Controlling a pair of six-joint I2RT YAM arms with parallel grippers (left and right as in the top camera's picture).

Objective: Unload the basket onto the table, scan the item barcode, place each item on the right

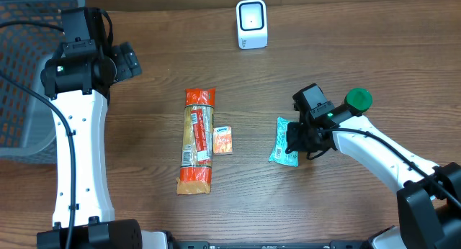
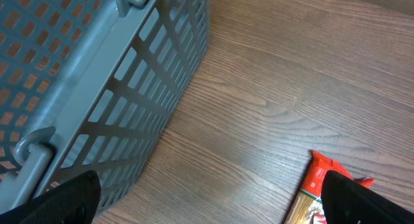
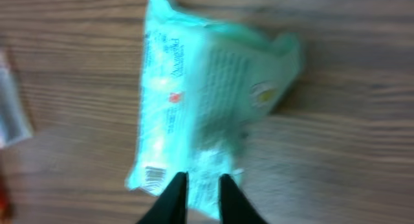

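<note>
Item: mint-green soft plastic packet, lying flat on the brown wood-grain table, right of centre and well apart from the white box-shaped barcode scanner standing at the far edge. Tool: right gripper, its black fingers drawn almost together and pinching a thin fold of film at the packet's right-hand edge; the packet looks not yet lifted. Hazards: the hold takes only a sliver of slack wrapper, so the packet may slide out or pull free on lifting. A limp bag hung by one edge may droop or swing and turn its printed face away from the scanner. A small white patch near one corner may be the barcode, but blur forbids certainty, so the wrong side could be presented. Neighbours: small orange sachet and long orange-and-yellow cellophane packet, both left of the item and apart from it, and judged unlikely to be struck on a path toward the far edge. Pose, right arm: reaching in from the near right, forearm slanting leftward, wrist bent down over the packet's right side. Pose, left arm: extended along the left side toward the far edge, left gripper spread wide and empty, hovering above bare table beside the grey plastic lattice basket.
</note>
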